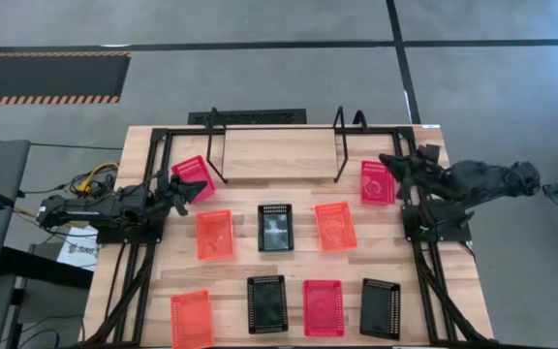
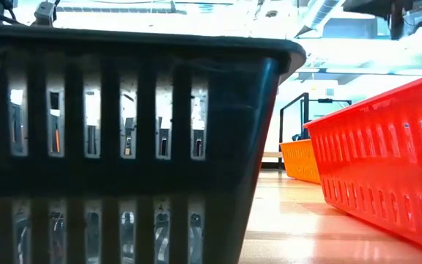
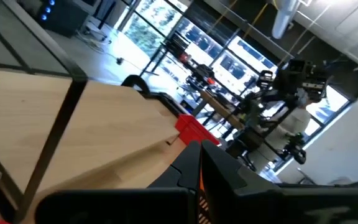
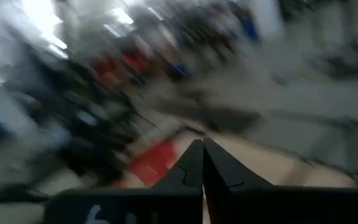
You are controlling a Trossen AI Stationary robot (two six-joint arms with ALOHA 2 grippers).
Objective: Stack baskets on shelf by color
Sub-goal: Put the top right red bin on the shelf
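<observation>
Early stage: shelf (image 1: 274,145) at the table's far edge holds nothing; all nine baskets (image 1: 275,227) lie on the table. Left gripper (image 1: 184,189) and right gripper (image 1: 392,165), both clenched, each hover by a red-pink basket

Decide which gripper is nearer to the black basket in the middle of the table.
Left. The left gripper sits nearer the black basket, past one orange basket; the right gripper lies farther off, over the table's right side.

Black basket (image 2: 123,139) cropped, right-wrist view blurred
</observation>
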